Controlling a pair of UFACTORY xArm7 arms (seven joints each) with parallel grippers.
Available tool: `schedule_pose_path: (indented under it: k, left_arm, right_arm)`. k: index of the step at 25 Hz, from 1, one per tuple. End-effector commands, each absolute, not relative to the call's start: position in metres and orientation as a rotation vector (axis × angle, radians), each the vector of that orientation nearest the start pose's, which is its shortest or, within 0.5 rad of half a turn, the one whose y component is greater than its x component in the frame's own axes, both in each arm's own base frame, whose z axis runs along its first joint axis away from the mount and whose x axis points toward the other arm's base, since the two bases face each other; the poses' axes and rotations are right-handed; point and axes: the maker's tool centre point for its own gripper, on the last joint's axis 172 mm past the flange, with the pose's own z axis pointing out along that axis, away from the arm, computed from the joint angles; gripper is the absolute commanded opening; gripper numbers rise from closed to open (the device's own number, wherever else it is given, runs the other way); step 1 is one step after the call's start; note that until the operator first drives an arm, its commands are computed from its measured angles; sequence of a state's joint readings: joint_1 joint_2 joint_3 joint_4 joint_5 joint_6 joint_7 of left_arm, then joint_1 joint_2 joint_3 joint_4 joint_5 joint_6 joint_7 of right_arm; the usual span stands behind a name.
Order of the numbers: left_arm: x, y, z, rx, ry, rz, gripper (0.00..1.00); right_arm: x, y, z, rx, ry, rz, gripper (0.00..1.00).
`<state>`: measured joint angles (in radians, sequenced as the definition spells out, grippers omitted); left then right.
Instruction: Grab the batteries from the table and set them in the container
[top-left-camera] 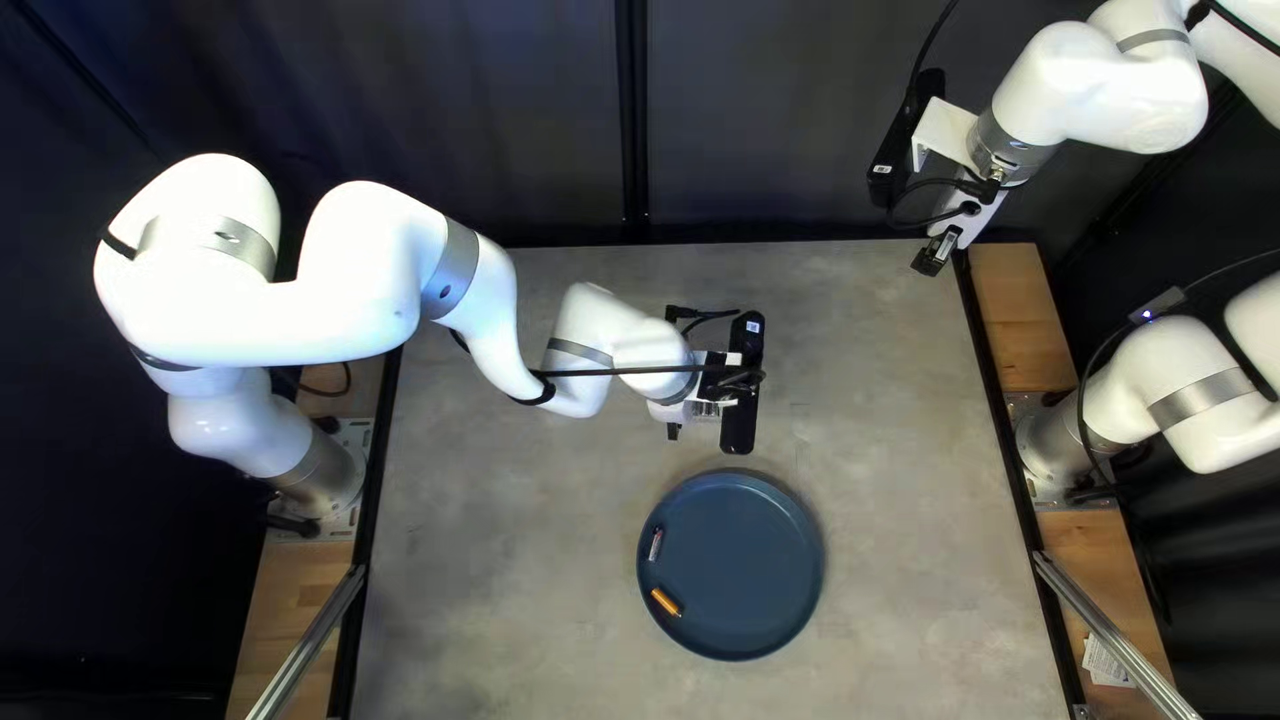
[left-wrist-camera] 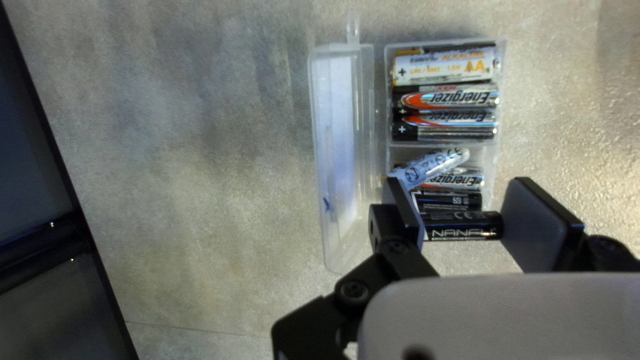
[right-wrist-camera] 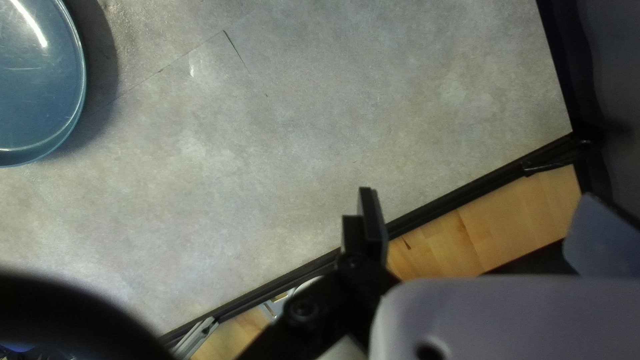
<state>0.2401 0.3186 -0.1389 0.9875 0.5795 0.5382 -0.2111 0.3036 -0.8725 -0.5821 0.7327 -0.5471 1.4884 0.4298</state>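
Black, smooth-sleeved and cylindrical, one battery (left-wrist-camera: 470, 229) lies lengthwise between the two fingers of the left end effector (left-wrist-camera: 460, 190). The fingers stand about a battery's length apart, one against each end, so it appears to be held. It is at the near edge of a clear plastic container (left-wrist-camera: 501, 73), whose clear lid (left-wrist-camera: 343, 160) lies open alongside on the grey stone-look desk (top-left-camera: 507, 574).

The right end effector (right-wrist-camera: 480, 197) is spread wide, nothing in it, off toward the far right corner.

Two more batteries wait on a round blue plate (top-left-camera: 747, 580) in front of the left arm: an orange one (top-left-camera: 666, 603) and a dark-and-silver one (top-left-camera: 655, 543). As I judge it, each will feel rigid and rather heavy for its size — slick, apt to roll, hard to crush. A grip across the middle of the barrel looks surest; the end-to-end hold could let the cell pivot or slip. The container seems light and likely to slide if nudged.

Counted up: one container, one lid, one plate, two batteries on the plate. In the container's far compartment I make out four, though the outermost is partly hidden; in the near one, three — a white patterned one (left-wrist-camera: 433, 167) propped aslant over the others — plus the one between the fingers.
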Motion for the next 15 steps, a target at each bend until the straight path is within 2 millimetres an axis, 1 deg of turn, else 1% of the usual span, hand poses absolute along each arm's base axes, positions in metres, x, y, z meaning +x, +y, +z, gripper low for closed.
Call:
schedule_pose_path:
  k: [1, 4, 7, 9, 10, 11, 15]
  left_arm:
    - [0.529, 0.09, 0.056, -2.852, 0.21, -0.219, 1.0]
    - [0.53, 0.091, 0.057, -2.85, 0.192, -0.219, 1.0]
    - [0.531, 0.088, 0.062, -2.846, 0.182, -0.224, 1.0]
    - [0.532, 0.082, 0.07, -2.844, 0.173, -0.229, 1.0]
    - [0.533, 0.076, 0.079, -2.849, 0.153, -0.232, 1.0]
    - [0.534, 0.072, 0.083, -2.854, 0.133, -0.233, 1.0]
    - [0.532, 0.061, 0.089, -2.878, 0.045, -0.233, 1.0]
  right_arm:
    - [0.246, -0.18, 0.277, -3.145, 0.796, -0.084, 1.0]
    - [0.246, -0.18, 0.277, -3.145, 0.796, -0.084, 1.0]
    - [0.246, -0.18, 0.277, -3.145, 0.796, -0.084, 1.0]
    - [0.246, -0.18, 0.277, -3.145, 0.796, -0.084, 1.0]
    - [0.246, -0.18, 0.277, -3.145, 0.796, -0.084, 1.0]
    - [0.246, -0.18, 0.277, -3.145, 0.796, -0.084, 1.0]
    - [0.246, -0.18, 0.277, -3.145, 0.796, -0.084, 1.0]
